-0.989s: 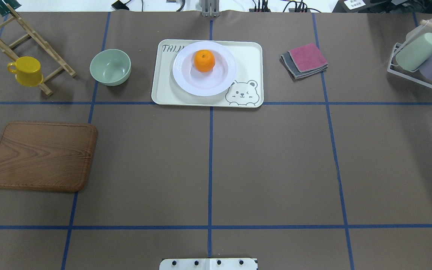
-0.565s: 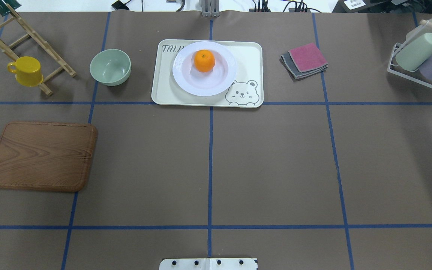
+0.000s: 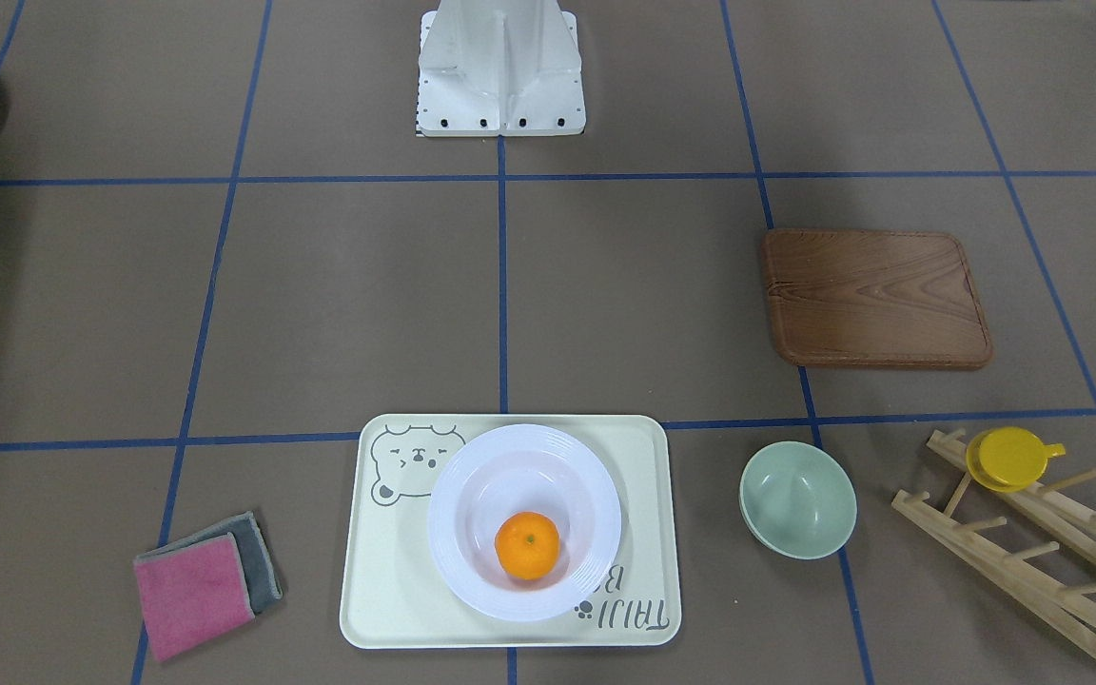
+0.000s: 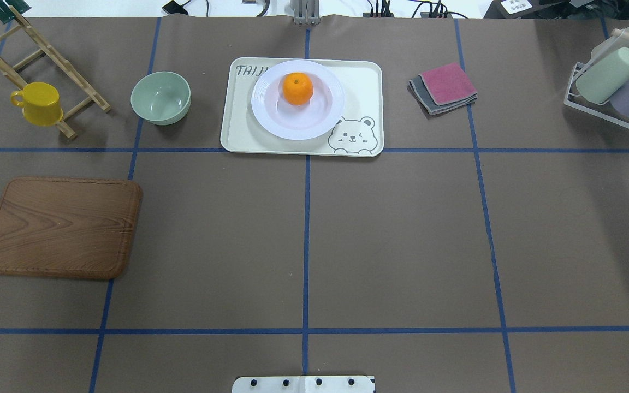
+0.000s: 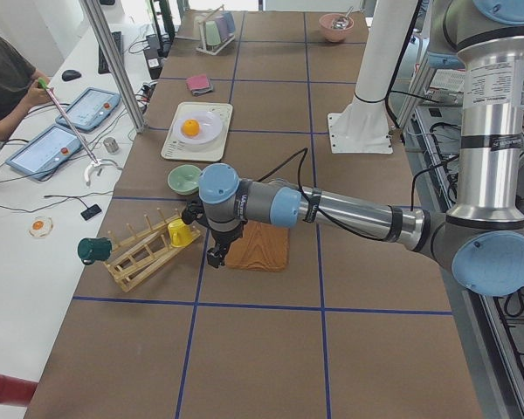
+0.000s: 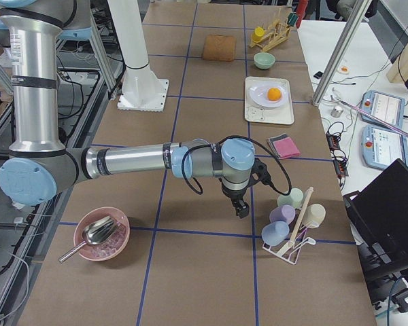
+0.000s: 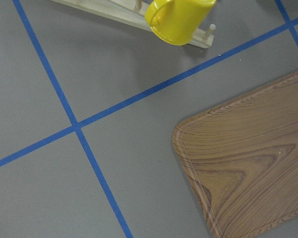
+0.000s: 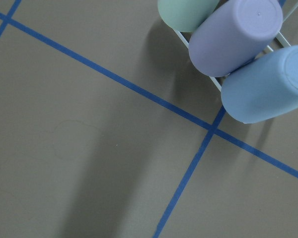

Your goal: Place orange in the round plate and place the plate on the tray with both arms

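Observation:
The orange [image 4: 297,89] lies in the white round plate [image 4: 271,117], toward its far side. The plate rests on the cream tray [image 4: 366,82] with the bear drawing, at the table's far middle. From the front, the orange [image 3: 527,545], plate [image 3: 472,476] and tray [image 3: 643,533] show the same. Both arms are far from the tray. The left gripper [image 5: 214,256] hangs over the table's left end near the wooden board, and the right gripper [image 6: 241,209] over the right end by the cup rack. I cannot tell whether either is open or shut.
A mint-green bowl [image 4: 161,97] stands left of the tray, folded cloths [image 4: 444,87] to its right. A yellow cup [image 4: 39,103] sits on a wooden rack [image 4: 47,54] at the far left, with a wooden board [image 4: 62,227] nearer. A cup rack [image 4: 617,82] stands far right.

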Motion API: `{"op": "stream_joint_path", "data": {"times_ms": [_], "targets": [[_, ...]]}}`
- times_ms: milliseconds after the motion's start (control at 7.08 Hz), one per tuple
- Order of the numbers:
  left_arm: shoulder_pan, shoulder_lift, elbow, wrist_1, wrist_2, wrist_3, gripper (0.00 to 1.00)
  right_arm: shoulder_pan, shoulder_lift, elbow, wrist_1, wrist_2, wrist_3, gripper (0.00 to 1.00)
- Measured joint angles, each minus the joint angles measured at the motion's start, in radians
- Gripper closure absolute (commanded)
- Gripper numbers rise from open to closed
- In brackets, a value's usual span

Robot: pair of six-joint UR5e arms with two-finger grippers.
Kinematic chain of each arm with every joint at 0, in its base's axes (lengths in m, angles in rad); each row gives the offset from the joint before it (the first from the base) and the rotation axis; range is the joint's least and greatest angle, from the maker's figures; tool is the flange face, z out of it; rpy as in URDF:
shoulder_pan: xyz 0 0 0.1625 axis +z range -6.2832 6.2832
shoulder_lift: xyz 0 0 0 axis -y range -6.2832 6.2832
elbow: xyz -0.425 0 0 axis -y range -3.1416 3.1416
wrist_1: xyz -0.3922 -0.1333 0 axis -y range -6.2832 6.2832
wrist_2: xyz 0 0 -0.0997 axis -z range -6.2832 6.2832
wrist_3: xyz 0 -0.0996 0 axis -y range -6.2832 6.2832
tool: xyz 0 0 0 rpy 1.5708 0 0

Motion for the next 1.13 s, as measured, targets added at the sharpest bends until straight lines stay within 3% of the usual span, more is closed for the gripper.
{"op": "stream_joint_path", "data": {"times_ms": [565, 1130], "targets": [[0.001, -0.005, 0.015, -0.031, 0.075, -0.001, 0.01, 0.0, -0.007, -0.005, -0.001, 0.014, -0.012, 0.01], [0.0, -0.009, 0.042, -0.045, 0.088, -0.004, 0.01, -0.012, 0.022, -0.007, -0.005, -0.069, -0.011, 0.01]]}}
